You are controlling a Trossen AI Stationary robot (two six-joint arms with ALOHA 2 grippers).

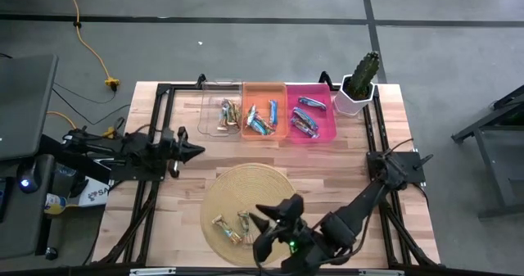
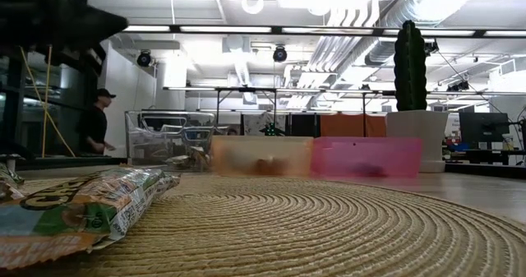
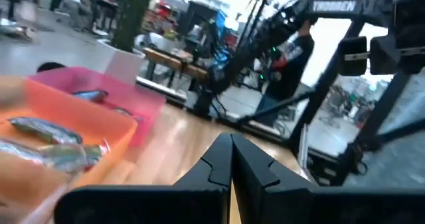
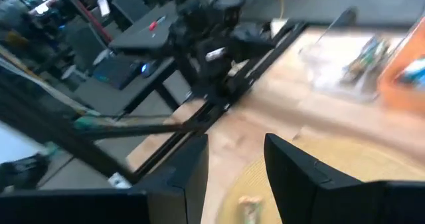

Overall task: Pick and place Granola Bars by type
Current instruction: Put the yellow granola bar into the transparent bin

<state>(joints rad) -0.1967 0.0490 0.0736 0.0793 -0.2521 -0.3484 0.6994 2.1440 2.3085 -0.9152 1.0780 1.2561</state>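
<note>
Two tan bars (image 1: 231, 225) are lying on the mat (image 1: 246, 182), well below the right gripper (image 1: 260, 220), which is standing half open and empty; left gripper (image 1: 196, 151) is waiting shut, farther away.

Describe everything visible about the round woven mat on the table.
The round woven mat is a flat straw-coloured disc of coiled, braided fibre whose rings show as ridges in the low view. It lies flat on the wooden table, at the front edge, in front of the three bins. Two tan-wrapped granola bars rest on its front left part. The right gripper hangs open over its front right part, much higher than those bars; its arm hides that edge.
</note>
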